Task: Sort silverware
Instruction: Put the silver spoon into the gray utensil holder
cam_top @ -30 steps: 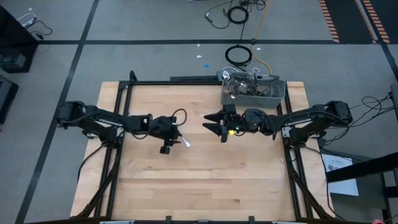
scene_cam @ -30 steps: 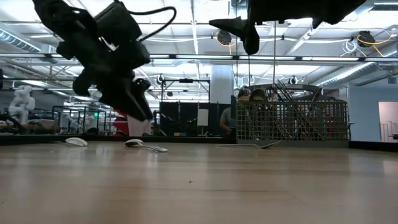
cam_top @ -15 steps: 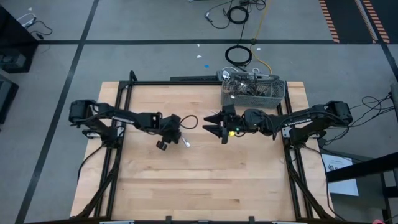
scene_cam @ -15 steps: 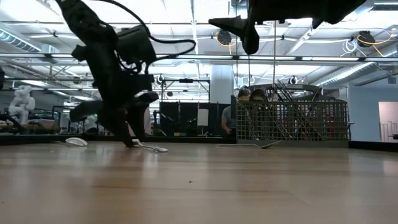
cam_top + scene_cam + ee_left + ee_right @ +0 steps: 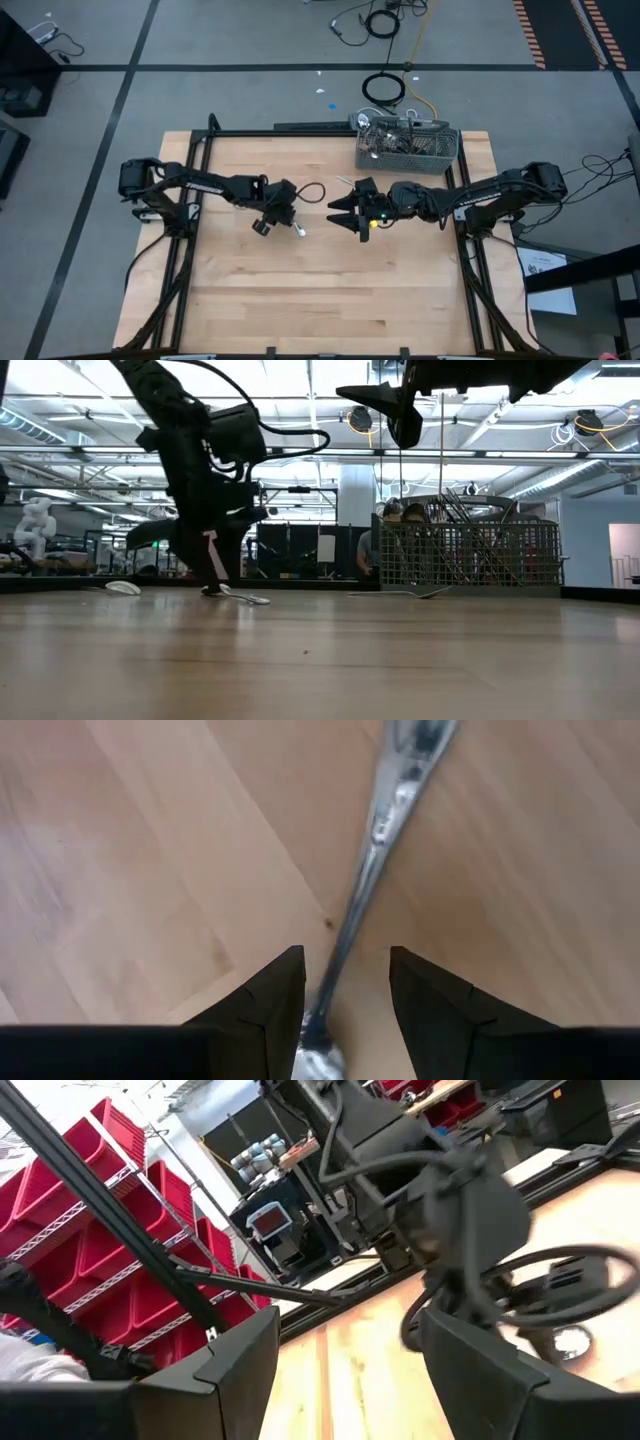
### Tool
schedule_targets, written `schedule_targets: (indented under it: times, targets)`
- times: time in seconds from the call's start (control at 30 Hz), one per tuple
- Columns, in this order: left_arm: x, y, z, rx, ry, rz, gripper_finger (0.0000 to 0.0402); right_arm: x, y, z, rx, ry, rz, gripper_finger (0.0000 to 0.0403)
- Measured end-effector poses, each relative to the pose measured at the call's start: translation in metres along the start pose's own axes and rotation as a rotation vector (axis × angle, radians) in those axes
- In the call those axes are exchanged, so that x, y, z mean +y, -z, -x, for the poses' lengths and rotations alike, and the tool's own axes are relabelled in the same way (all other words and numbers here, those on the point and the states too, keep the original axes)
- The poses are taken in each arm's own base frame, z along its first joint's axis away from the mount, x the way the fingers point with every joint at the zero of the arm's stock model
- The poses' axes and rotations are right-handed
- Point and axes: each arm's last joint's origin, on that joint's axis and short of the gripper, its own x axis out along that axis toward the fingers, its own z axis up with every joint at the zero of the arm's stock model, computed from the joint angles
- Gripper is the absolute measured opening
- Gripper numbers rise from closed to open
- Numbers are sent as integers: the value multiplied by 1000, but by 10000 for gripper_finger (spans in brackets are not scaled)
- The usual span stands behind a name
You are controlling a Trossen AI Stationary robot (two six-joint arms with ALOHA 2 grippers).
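Now left hand [image 5: 346,995] astride a spoon [image 5: 385,815].

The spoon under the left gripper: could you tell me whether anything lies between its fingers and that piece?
Nothing visible does. The left gripper is down at the table with its open fingers on either side of the spoon, whose handle runs between them over bare wood. The right gripper hangs open, apart from it.
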Motion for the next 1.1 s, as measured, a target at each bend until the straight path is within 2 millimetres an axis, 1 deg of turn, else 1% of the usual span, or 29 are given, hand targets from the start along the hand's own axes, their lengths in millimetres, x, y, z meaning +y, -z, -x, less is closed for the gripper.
schedule_targets:
  times: [0.13, 0.23, 0.33, 0.63, 0.73, 0.97, 1.1]
  targets:
    - [15, 3, 1, 10, 37, 35, 155, 1, 1, 0, 8, 0, 0, 231]
    - [27, 6, -2, 6, 68, 66, 155, 0, 2, 0, 13, 3, 0, 231]
    - [25, 11, -9, 46, 137, 80, 155, 0, 2, 0, 17, 7, -3, 231]
    - [23, 11, -18, 64, 174, 79, 150, 0, 4, 0, 30, 20, -9, 231]
    - [22, 12, -18, 63, 185, 85, 130, -1, 4, 0, 28, 24, -8, 231]
    - [19, 11, -18, 54, 211, 97, 57, -1, 4, 0, 28, 24, -6, 231]
    - [18, 9, -16, 50, 206, 102, 24, -1, 4, 0, 28, 24, -6, 231]
